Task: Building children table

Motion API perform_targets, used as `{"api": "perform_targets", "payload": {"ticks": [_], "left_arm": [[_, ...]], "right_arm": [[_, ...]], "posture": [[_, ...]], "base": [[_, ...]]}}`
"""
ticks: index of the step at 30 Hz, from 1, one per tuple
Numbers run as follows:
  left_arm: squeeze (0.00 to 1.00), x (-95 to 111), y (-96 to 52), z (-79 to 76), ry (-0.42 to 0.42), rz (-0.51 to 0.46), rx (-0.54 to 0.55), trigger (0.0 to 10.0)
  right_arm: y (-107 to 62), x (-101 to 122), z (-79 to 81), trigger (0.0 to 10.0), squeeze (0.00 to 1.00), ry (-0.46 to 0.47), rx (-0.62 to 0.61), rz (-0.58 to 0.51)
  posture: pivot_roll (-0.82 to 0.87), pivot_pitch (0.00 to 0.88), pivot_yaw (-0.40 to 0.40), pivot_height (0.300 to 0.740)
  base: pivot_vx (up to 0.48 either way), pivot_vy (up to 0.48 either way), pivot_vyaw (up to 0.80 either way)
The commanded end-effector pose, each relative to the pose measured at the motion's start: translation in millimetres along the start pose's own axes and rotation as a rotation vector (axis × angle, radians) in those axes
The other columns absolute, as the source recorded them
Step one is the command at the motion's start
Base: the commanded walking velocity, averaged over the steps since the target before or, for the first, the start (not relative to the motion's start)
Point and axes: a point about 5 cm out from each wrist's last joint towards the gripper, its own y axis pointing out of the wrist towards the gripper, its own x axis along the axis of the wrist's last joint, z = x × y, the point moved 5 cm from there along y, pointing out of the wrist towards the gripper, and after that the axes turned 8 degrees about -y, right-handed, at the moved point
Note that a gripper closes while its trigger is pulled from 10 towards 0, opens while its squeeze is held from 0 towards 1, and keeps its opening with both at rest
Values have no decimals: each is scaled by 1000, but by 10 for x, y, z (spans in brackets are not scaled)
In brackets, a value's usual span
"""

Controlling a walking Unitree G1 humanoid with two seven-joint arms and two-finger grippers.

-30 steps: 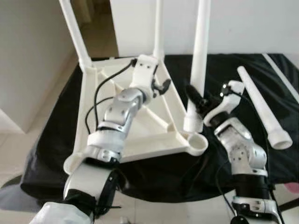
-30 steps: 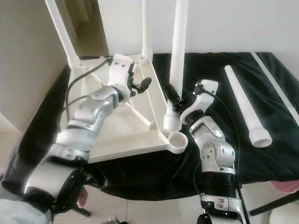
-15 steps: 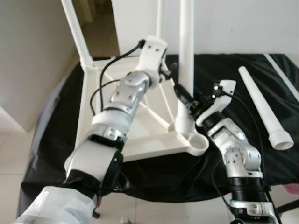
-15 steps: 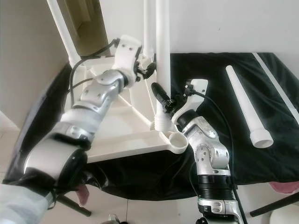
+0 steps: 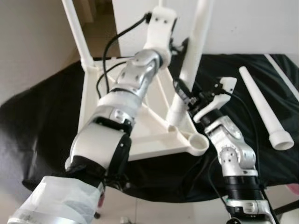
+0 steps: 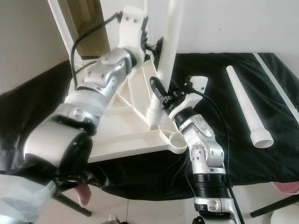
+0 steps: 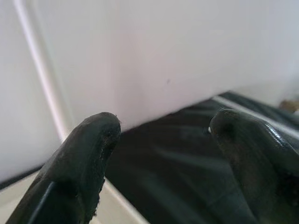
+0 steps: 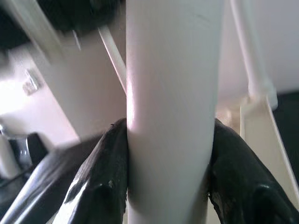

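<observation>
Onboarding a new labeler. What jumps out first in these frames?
The upside-down white table frame on the black cloth, two legs already up at its far corners. The right gripper is clamped on a third table leg leaning near the open corner socket, while the left gripper is raised beside that leg higher up, fingers apart. One spare leg lies on the cloth to the right.

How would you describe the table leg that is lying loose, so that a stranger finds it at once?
Look at the black cloth where the white table frame lies upside down. To the robot's right of the frame, a white tapered leg lies flat on the cloth. The other legs stand upright, and no end effector touches this one.
</observation>
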Motion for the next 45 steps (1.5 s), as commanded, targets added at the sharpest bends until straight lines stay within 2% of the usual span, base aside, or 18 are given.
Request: {"api": "perform_targets", "payload": {"ticks": [1,7,16,21,24,25,26,27,30,35,38,40,41,43,44,45], "left_arm": [[0,110,25,-330,9,-21,-215,10000],[0,151,44,-435,29,-35,-252,10000],[0,196,45,-419,22,-54,-244,10000],[0,152,40,-395,9,-55,-223,10000],[0,76,14,-318,-31,-65,-179,10000],[0,12,-16,-244,-71,-67,-152,10000],[0,-60,-49,-180,-151,-63,-138,10000],[0,-60,-49,-180,-151,-63,-138,10000],[0,-177,-135,-109,-266,-72,-129,10000],[0,-207,-195,-102,-292,-93,-135,10000],[0,-316,-310,-62,-325,-102,-125,10000],[0,-316,-310,-62,-325,-102,-125,10000],[0,-384,-372,-31,-329,-97,-117,10000],[0,-384,-372,-31,-329,-97,-117,10000],[0,-479,-447,14,-329,-82,-102,10000],[0,-479,-447,14,-329,-82,-102,10000]], "right_arm": [[45,-58,107,10000,0,-1,41,25],[41,-58,99,10000,0,-4,35,16],[36,-48,85,10000,0,-8,29,8],[36,-23,75,10000,0,-15,20,-2],[20,19,4,10000,0,-33,-17,-19],[4,56,-61,10000,0,-38,-46,-32],[-15,109,-123,10000,0,-41,-76,-56],[-15,109,-123,10000,0,-41,-76,-56],[-61,213,-220,10000,0,-1,-137,-115],[-86,246,-253,10000,0,27,-164,-139],[-137,276,-320,10000,0,29,-214,-157],[-137,276,-320,10000,0,29,-214,-157],[-165,291,-352,10000,0,20,-234,-161],[-165,291,-352,10000,0,20,-234,-161],[-199,309,-389,10000,0,15,-256,-165],[-199,309,-389,10000,0,15,-256,-165]], "posture": [[-66,0,55,740],[-71,0,56,740],[-65,0,43,740],[-62,0,40,740],[-66,0,46,740],[-67,0,47,740],[-65,0,46,740],[-65,0,46,740],[-62,0,43,740],[-58,0,42,740],[-59,2,38,740],[-59,2,38,740],[-62,5,40,740],[-62,5,40,740],[-63,10,39,740],[-63,10,39,740]], "base": [[0,0,0],[0,0,0],[0,0,0],[0,0,0],[0,0,0],[0,0,0],[0,0,0],[0,0,0],[0,0,0],[0,0,0],[0,0,0],[0,0,0],[0,0,0],[0,0,0],[0,0,0],[0,0,0]]}}
